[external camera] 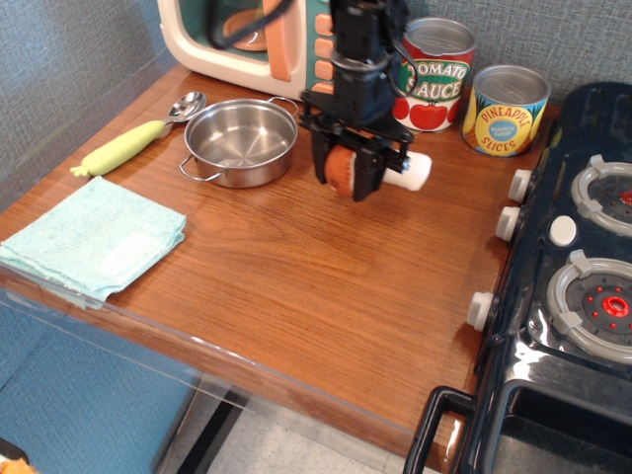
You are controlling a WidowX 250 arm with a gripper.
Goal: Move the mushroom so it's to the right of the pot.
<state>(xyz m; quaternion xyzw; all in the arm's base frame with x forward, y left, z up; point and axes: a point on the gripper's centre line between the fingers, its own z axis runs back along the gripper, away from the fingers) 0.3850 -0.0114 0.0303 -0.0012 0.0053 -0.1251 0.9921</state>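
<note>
The steel pot [241,141] stands at the back left of the wooden table, empty, with wire loop handles. My gripper [343,175] hangs just to the right of the pot and is shut on the mushroom [346,168]. The reddish-brown cap sits between the black fingers and the white stem [413,172] sticks out to the right. The mushroom lies sideways, low over the table or touching it; I cannot tell which.
A tomato sauce can [436,74] and a pineapple can [505,110] stand behind the gripper. A toy microwave [247,35] is at the back. A green-handled spoon [138,141] and a teal cloth [91,237] lie left. A black toy stove [583,286] fills the right.
</note>
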